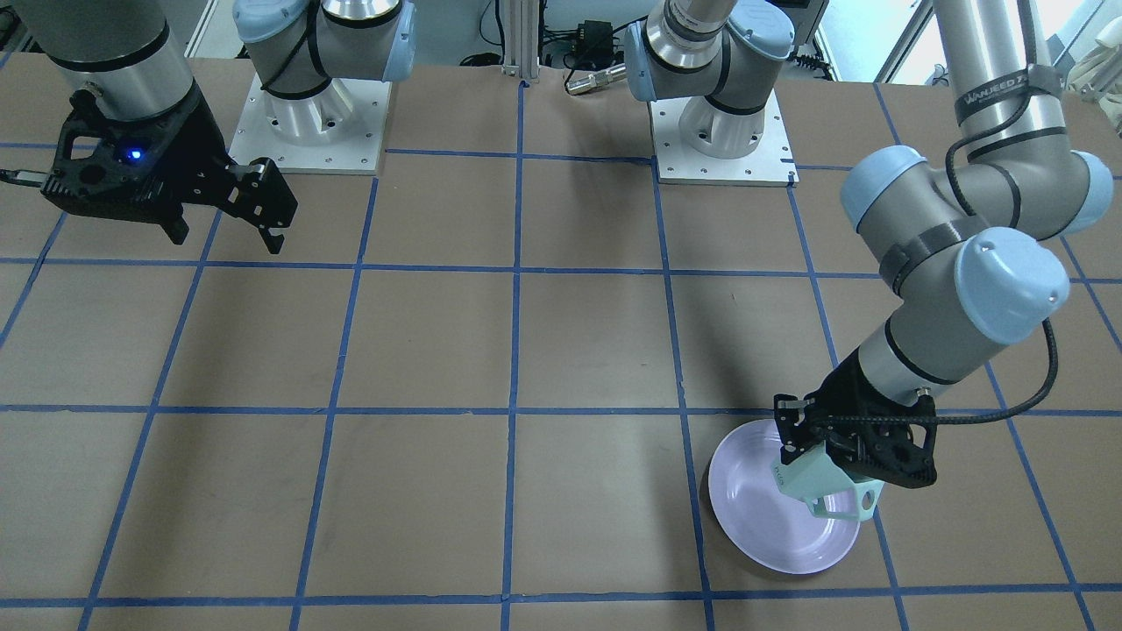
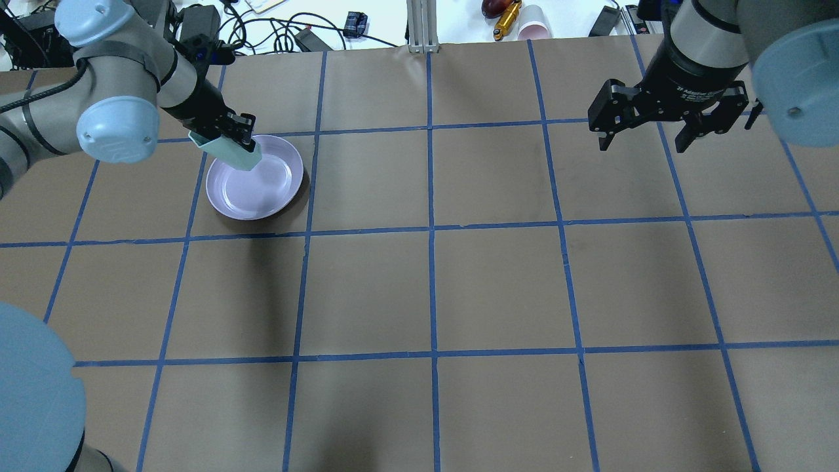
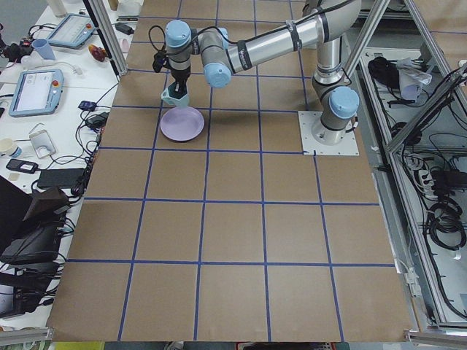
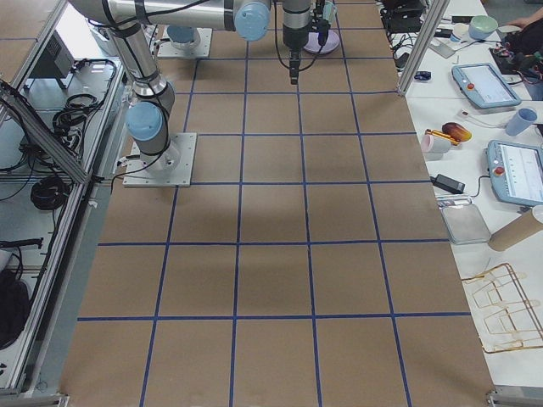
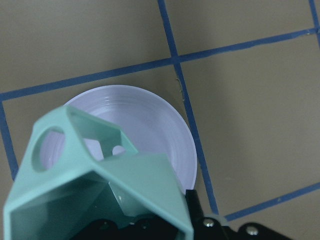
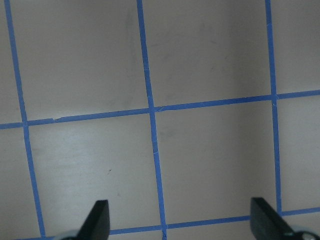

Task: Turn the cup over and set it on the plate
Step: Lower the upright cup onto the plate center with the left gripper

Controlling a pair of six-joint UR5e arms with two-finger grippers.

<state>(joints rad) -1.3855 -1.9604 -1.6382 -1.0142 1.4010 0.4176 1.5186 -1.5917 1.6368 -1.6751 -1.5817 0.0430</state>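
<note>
On the right side of the exterior front-facing view, the left gripper was clamped on the cup. It held the cup tilted over the right part of the plate, handle downward. Whether the cup touched the plate could not be told here. At far left, the right gripper hung above the table with its jaws spread and nothing between them.

In the overhead exterior view, the cup lay across the plate's far-left rim, and the right gripper was well apart at the far right.

From the exterior left view, the cup looked just above the plate rather than seated on it, though it was too small to be sure.

In the left wrist-mounted view, the cup's darker inside faced the camera, so the jaws seemed to pinch its wall at the rim. The handle pointed away, over the plate.

The right wrist-mounted view showed two dark fingertips wide apart over bare taped squares.

The cup looked rigid, matte and probably plastic, light enough for a one-wall pinch but apt to slip or pivot. A hold on a flat facet near the rim seemed sound. The handle looked a poorer place, and setting the cup down gently seemed wise, since both pieces looked hard.
</note>
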